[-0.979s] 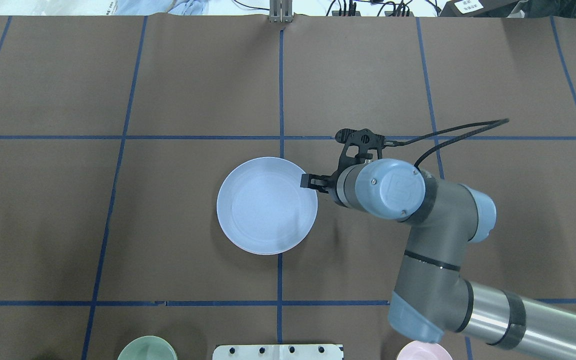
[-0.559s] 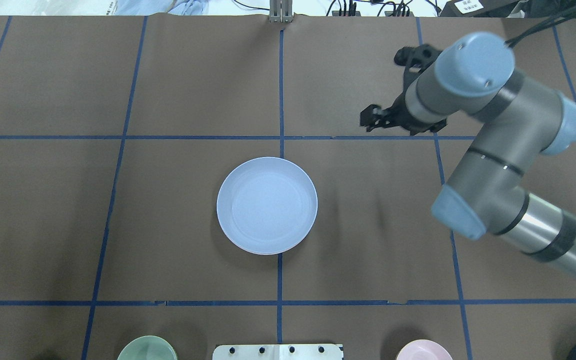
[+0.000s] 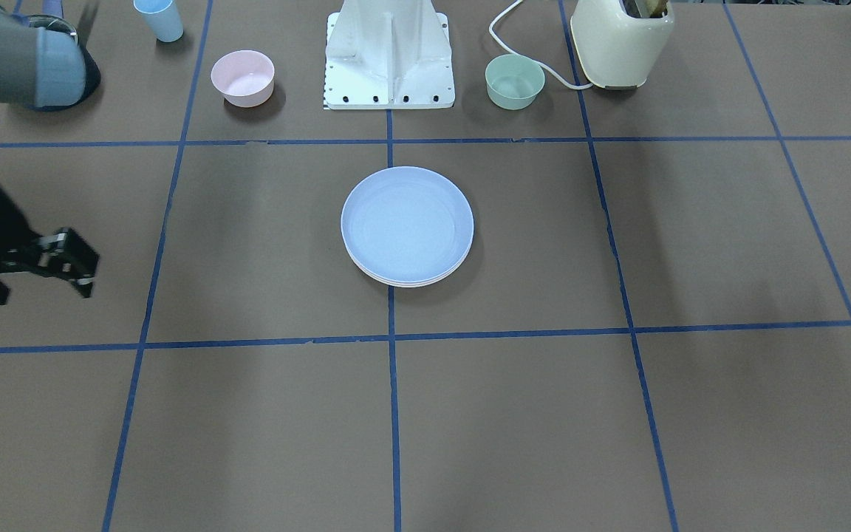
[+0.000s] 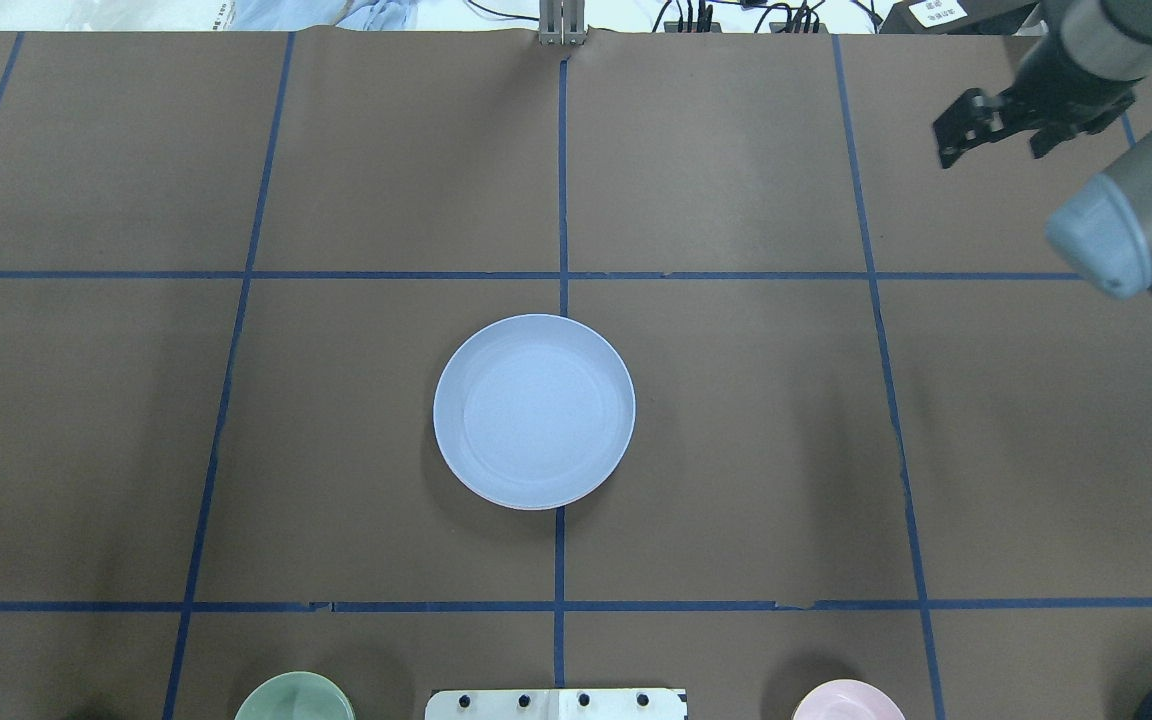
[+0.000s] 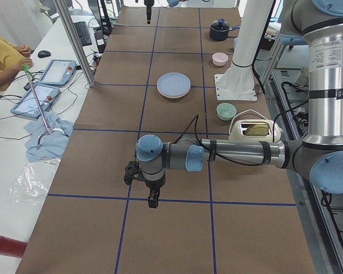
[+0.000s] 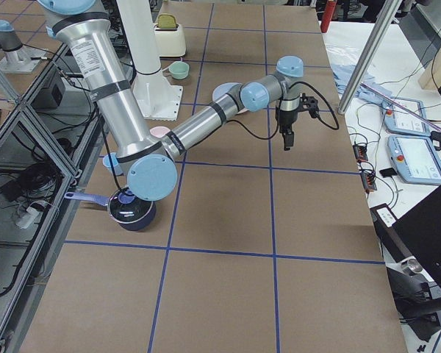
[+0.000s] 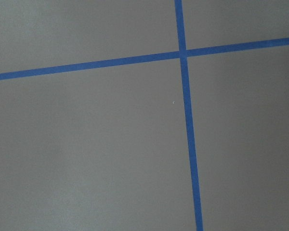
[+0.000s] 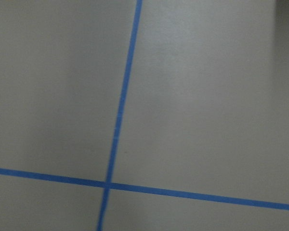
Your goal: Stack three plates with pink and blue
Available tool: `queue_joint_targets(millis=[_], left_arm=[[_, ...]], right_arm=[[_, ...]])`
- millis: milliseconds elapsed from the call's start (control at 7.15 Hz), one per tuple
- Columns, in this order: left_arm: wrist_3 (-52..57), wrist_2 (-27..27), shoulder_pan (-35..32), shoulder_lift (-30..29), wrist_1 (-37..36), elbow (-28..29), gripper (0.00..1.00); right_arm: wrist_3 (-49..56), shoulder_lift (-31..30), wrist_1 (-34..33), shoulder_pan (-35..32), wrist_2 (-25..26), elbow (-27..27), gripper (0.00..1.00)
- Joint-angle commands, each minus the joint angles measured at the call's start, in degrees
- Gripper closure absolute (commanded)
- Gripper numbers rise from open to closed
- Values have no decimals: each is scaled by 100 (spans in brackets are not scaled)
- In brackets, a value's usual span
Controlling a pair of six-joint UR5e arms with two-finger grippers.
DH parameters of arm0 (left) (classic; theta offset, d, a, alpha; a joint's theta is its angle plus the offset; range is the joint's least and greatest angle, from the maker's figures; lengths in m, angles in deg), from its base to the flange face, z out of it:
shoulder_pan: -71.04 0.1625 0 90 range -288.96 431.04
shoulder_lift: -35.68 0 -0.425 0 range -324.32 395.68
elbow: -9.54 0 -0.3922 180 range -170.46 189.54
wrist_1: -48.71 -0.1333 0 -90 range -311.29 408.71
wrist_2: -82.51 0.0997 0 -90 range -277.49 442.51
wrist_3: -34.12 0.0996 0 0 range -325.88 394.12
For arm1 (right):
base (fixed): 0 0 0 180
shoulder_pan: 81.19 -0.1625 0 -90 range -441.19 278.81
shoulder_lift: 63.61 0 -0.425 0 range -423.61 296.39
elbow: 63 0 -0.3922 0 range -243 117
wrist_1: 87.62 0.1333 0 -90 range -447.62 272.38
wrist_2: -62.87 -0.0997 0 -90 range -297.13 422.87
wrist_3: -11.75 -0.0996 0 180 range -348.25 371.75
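A: Start with the view facing the robot. Where are the plates?
B: The plates [image 3: 407, 222] sit nested in one pile at the middle of the desk [image 3: 617, 414], on a tape line [image 3: 393, 414], likely because either arm can reach that spot. Blue is on top. Thin pale rims peek out under its near edge, though I cannot sort their colours.
A: And the right claw?
B: The right claw [image 3: 80, 267] hangs well apart at the view's left edge, fingers seemingly parted with nothing between them. The pink bowl [image 3: 242, 76] and green bowl [image 3: 514, 81] stand by the robot's base, out of the job.
A: From overhead?
B: Only the blue top shows, round and centred, so the pile looks squarely aligned. The right claw [image 4: 951, 135] is at the upper right of the view, empty, which leaves the pile clear room.
A: The left-end view?
B: The left claw [image 5: 152, 200] points down over bare desk near the camera, well away from the plates. Whether it is open or closed I cannot tell from there.
A: The right-end view?
B: The right arm stretches out past the pile, partly covering it, with the claw pointing down at nothing.
A: The wrist cameras?
B: Both show only desk and tape lines, which fits arms held aside. I judge the stacking done; nothing calls for another grasp.
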Motion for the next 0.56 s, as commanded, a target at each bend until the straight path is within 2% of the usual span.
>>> queue_joint_targets(millis=[0,140,420], left_arm=[[560,0,-16,-187,-133,6,0],[578,-17,-16,-197,-116,41,0],[517,26,-25,-214,-46,76,0]], right_arm=[[2396,-549,-9,-1127,-360,-744,0],[3259,-787,-18,-1611,-448,-1113,0],[3418,-1621,8,-2542,-414,-1221,0]])
